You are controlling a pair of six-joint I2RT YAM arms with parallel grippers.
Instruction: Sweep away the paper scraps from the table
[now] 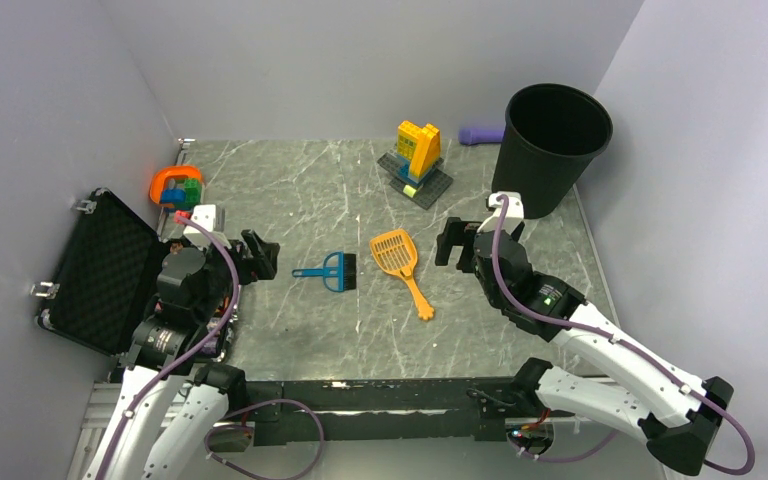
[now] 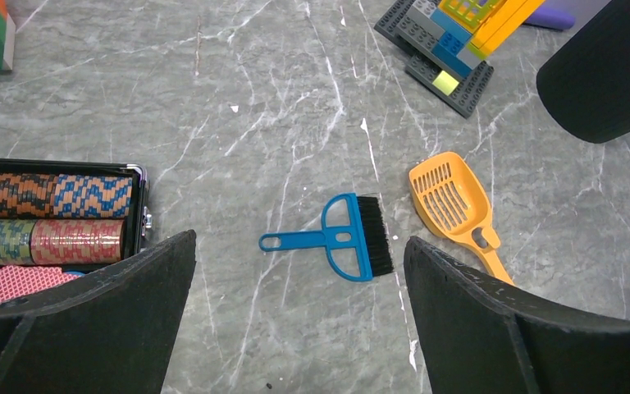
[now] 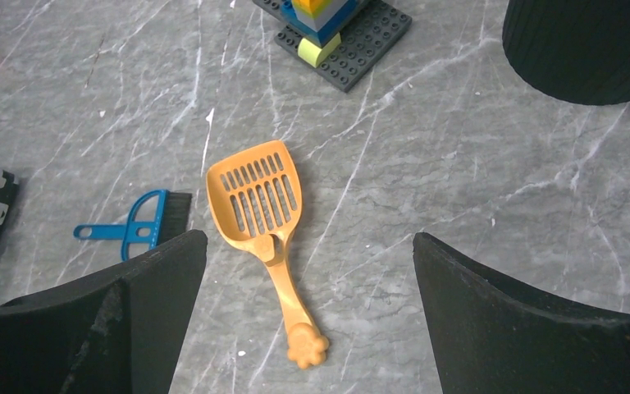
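Surface: flat dark grey marble-patterned desk (image 1: 290, 190) with white veins, spreading below and ahead of both sets of fingers.
Whereabouts of paper scraps: too small to tell from the desk's white flecks; cannot tell.
State of left fingers (image 1: 263, 257): spread wide, released, grasping nothing.
State of right fingers (image 1: 457, 245): spread wide, released, empty.
Ahead of left fingers: small blue plastic hand brush (image 2: 353, 238), flat on the desk.
Ahead of right fingers: orange slotted plastic scoop (image 3: 258, 201), flat, near the brush.
Beyond right fingers: round black ribbed bucket (image 1: 557, 140), upright.
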